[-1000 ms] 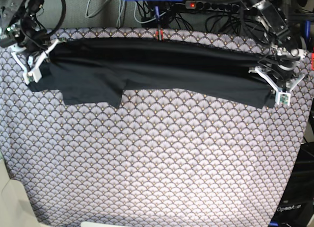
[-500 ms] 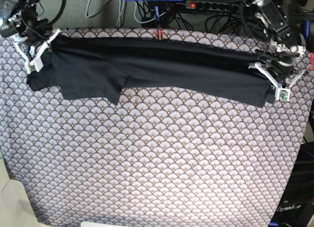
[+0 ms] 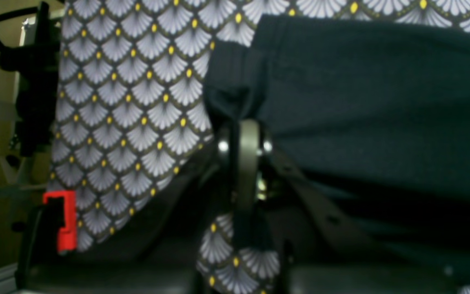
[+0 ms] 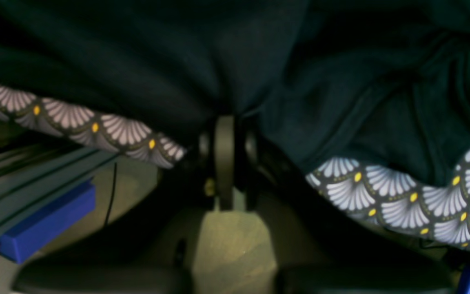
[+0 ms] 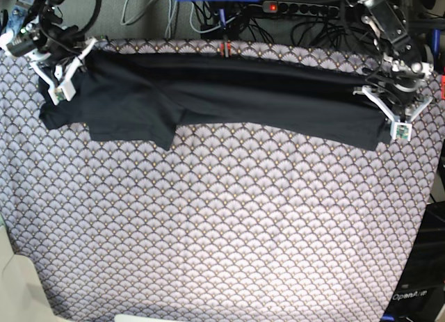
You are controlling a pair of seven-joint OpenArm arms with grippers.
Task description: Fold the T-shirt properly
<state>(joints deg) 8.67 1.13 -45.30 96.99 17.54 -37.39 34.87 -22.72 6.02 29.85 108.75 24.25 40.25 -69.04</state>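
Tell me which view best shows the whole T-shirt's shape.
The base view: the black T-shirt lies as a long folded band across the tablecloth's far edge, a sleeve flap hanging toward the camera. The left wrist view shows only one end at the left gripper; the right wrist view only dark bunched cloth at the right gripper.

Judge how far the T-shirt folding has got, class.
Done: the black T-shirt lies doubled lengthwise into a long band along the tablecloth's far edge. In hand: the left gripper pinches one end; the right gripper sits at the other. Left: sleeve tucking, crosswise folds.
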